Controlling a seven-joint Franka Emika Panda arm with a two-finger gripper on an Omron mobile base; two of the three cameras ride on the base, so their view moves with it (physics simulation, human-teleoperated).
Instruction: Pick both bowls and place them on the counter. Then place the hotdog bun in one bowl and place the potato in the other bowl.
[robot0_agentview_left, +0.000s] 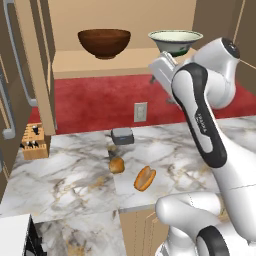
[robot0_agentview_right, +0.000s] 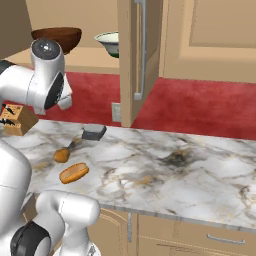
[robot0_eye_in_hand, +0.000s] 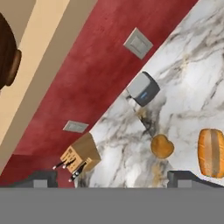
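The bun (robot0_agentview_left: 145, 178) is lying nearest on the counter (robot0_agentview_left: 65, 175), with the potato (robot0_agentview_left: 116, 165) sitting just beside it, apart. Behind them a small grey box (robot0_agentview_left: 122, 135) is resting by the red wall, and a knife block (robot0_agentview_left: 34, 142) is standing at the counter's left end. The gripper (robot0_eye_in_hand: 114, 178) is hanging in the air above the counter, its fingers spread wide and holding nothing. Farthest back, the brown bowl (robot0_agentview_left: 104, 43) and the white bowl (robot0_agentview_left: 175, 42) are sitting well apart on the shelf (robot0_agentview_left: 100, 62).
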